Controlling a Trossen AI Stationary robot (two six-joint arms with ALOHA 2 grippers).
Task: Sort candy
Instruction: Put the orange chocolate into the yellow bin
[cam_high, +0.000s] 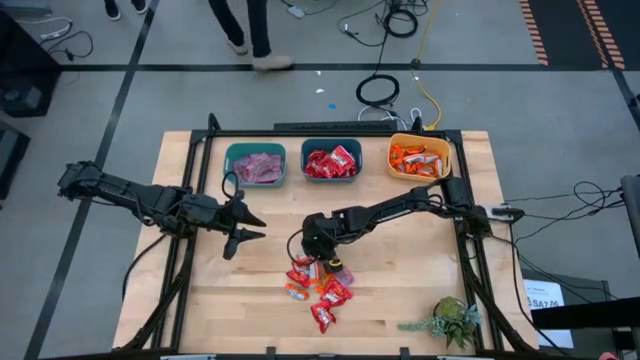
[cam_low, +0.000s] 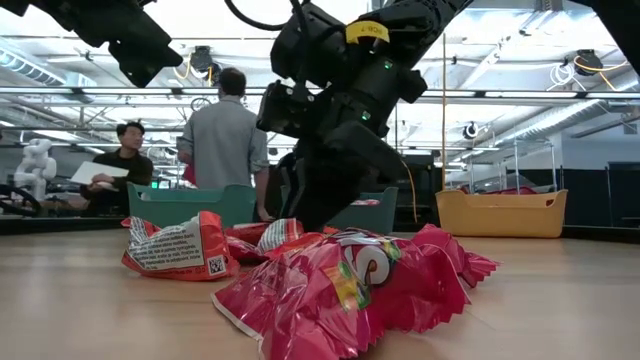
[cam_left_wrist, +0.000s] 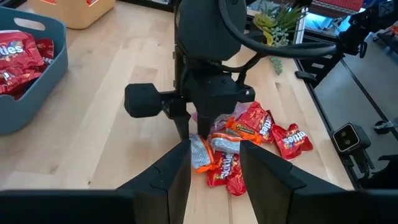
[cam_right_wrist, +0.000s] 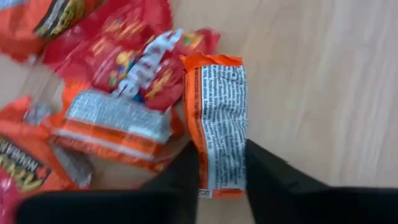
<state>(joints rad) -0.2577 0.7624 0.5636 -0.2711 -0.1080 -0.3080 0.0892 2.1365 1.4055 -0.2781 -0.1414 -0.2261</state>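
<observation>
A pale wooden desk (cam_high: 210, 300) framed by black rails carries a loose heap of small flat candy packets in shiny red and orange wrappers (cam_high: 318, 290), lying near the desk's front edge, a little right of centre. Along the far edge three plastic bins stand in a row: a teal bin holding pinkish-mauve packets (cam_high: 254, 164) on the left, a teal bin holding red packets (cam_high: 331, 162) in the middle, and a yellow bin holding orange packets (cam_high: 419, 159) on the right. The right gripper (cam_high: 318, 262) reaches in from the right side of the desk and points down onto the far edge of the heap. In its wrist view, an orange packet with white printed text (cam_right_wrist: 217, 127) lies lengthwise between its two dark fingers (cam_right_wrist: 180, 177), which are closing in on both long edges, so its jaws are not yet clenched on this packet while it lies on the wood. Red packets and other orange ones lie touching beside it. The left gripper (cam_high: 243, 227) hovers over bare wood to the left of the heap, well apart from it, with its jaws released and nothing between them. A small green potted plant (cam_high: 451, 320) sits at the desk's front right corner. Beyond the desk, the low view shows a person standing with their back turned (cam_low: 225, 140) and a second person seated (cam_low: 122, 165) farther left.
</observation>
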